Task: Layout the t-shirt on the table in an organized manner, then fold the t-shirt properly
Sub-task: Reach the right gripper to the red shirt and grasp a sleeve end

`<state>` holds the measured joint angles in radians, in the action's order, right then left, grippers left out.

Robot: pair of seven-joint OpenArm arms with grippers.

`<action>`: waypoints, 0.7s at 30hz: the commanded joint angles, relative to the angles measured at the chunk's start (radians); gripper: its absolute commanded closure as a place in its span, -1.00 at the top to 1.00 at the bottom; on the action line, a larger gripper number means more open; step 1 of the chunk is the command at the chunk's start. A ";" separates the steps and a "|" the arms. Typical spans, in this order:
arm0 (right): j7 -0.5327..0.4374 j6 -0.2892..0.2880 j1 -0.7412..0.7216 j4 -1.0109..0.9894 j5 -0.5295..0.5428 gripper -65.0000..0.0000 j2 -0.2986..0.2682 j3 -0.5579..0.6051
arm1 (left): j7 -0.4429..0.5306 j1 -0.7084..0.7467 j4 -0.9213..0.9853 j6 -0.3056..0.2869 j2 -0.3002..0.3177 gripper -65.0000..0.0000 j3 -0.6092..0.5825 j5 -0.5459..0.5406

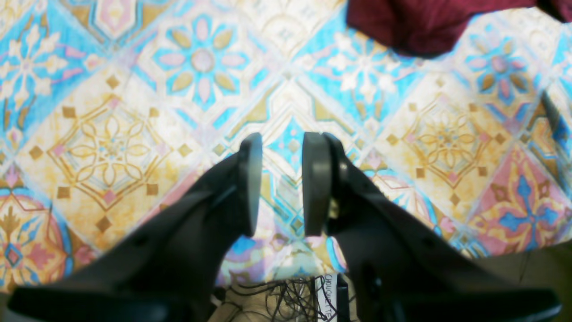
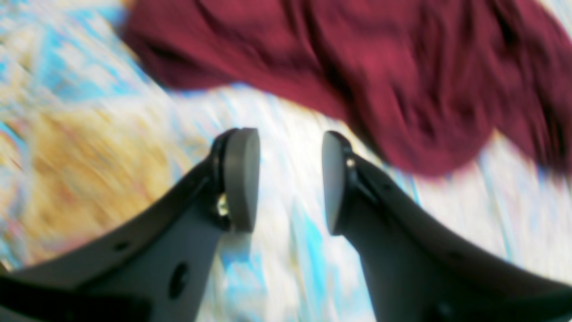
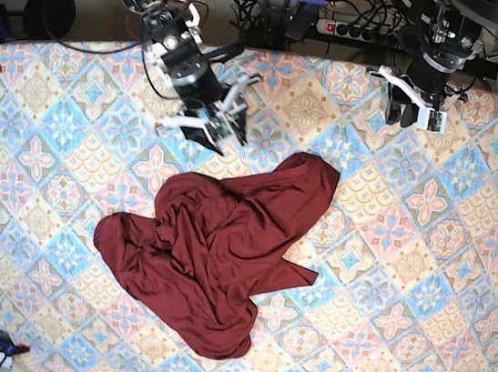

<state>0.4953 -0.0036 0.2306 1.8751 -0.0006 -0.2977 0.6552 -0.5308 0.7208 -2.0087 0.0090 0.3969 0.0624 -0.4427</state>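
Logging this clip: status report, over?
Left gripper open, empty. Right gripper open, empty. T-shirt crumpled on table, untouched. Nothing in the way.

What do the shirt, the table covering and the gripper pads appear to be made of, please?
The shirt: thin, soft, matte fabric, likely cotton knit, since it lies in loose folds. The table covering: a printed cloth or vinyl sheet with a tile pattern; which one is unclear. The right gripper pads: matte grey, probably rubber or plastic.

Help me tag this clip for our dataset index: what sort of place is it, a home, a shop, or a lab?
Most likely a robotics lab or test bench. Two robot arms stand over a table under a patterned cloth, a power strip and loose cables run along its back edge, and the only item laid out is a crumpled t-shirt.
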 commanded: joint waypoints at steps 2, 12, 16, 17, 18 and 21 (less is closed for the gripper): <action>-0.016 0.006 -0.046 0.004 -0.003 -0.30 -0.004 0.035 | 0.016 -0.008 -0.016 -0.002 0.006 -0.53 0.003 -0.001; 0.107 0.006 -0.259 -0.122 -0.005 -0.30 -0.002 0.280 | 0.010 -0.014 -0.016 -0.002 0.006 -0.53 0.004 -0.001; 0.111 0.006 -0.323 -0.191 -0.005 -0.30 -0.001 0.371 | 0.010 -0.013 -0.016 -0.002 0.006 -0.53 0.004 -0.001; 0.115 0.006 -0.345 -0.210 -0.005 -0.30 -0.001 0.387 | 0.010 -0.011 -0.016 -0.002 0.006 -0.53 0.004 -0.001; 0.113 0.006 -0.363 -0.225 -0.005 -0.30 0.001 0.401 | 0.010 -0.011 -0.016 -0.001 0.006 -0.53 0.004 -0.001; 0.113 0.006 -0.394 -0.248 -0.005 -0.30 0.022 0.430 | 0.010 -0.008 -0.016 -0.001 0.006 -0.53 0.004 -0.001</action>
<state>0.6327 -0.0013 -0.1509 1.6112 -0.0036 -0.2886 1.0843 -0.5423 0.7067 -2.0087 0.0086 0.3950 0.0624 -0.4431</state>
